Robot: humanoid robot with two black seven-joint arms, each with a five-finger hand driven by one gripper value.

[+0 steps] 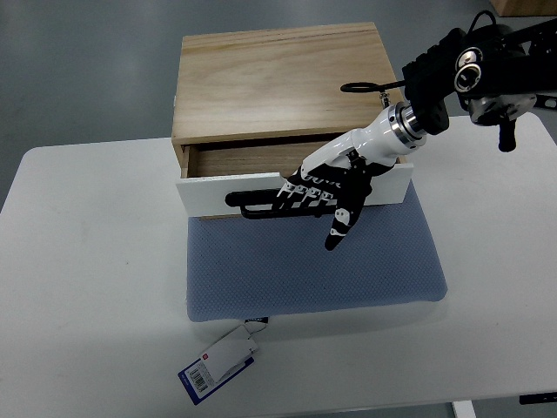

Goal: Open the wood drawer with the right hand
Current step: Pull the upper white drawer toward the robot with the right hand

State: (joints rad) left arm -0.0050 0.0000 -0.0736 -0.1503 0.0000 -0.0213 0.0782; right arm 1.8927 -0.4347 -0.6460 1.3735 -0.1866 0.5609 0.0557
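Note:
A light wood drawer box (278, 78) stands at the back of the white table. Its drawer is pulled out a little, showing the wooden inside (244, 158) behind a white front panel (204, 190). A black bar handle (252, 205) runs along that panel. My right hand (326, 196) comes in from the upper right and lies over the panel, its fingers (300, 192) curled around the handle, thumb (341, 228) pointing down. The left arm does not show.
A blue-grey mat (313, 270) lies in front of the drawer, under the hand. A white and blue tag (218, 364) hangs off the mat's front edge. The white table (87, 287) ends near the picture's bottom; grey floor lies beyond.

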